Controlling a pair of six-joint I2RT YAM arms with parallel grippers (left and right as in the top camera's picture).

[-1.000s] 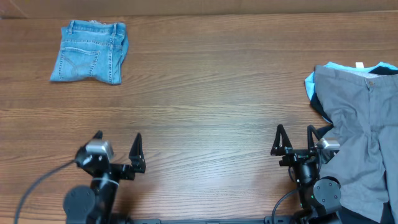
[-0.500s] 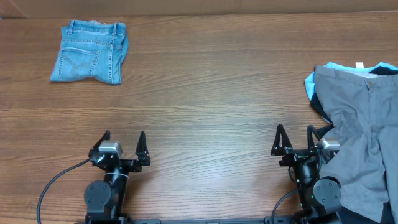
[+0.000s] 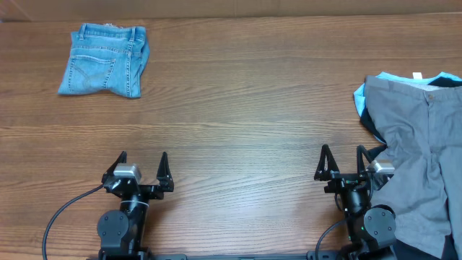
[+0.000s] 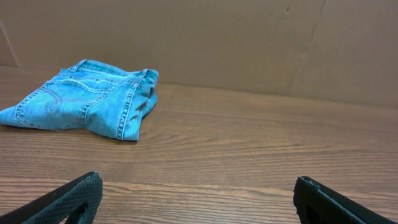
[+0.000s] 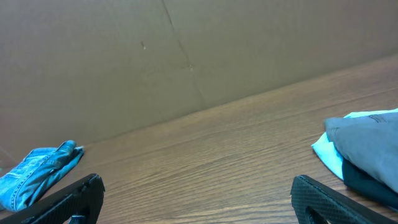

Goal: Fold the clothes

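Jeans far-left, grey trousers right edge

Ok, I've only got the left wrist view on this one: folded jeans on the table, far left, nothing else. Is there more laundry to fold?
Observer: Yes. Overhead, grey trousers lie loosely spread at the right edge of the table.
Operator: Just those?
Observer: No, a pale-blue piece and a dark piece peek out from under them.
Operator: Where's the right gripper?
Observer: The right gripper sits open and empty at the near edge, just left of the trousers.
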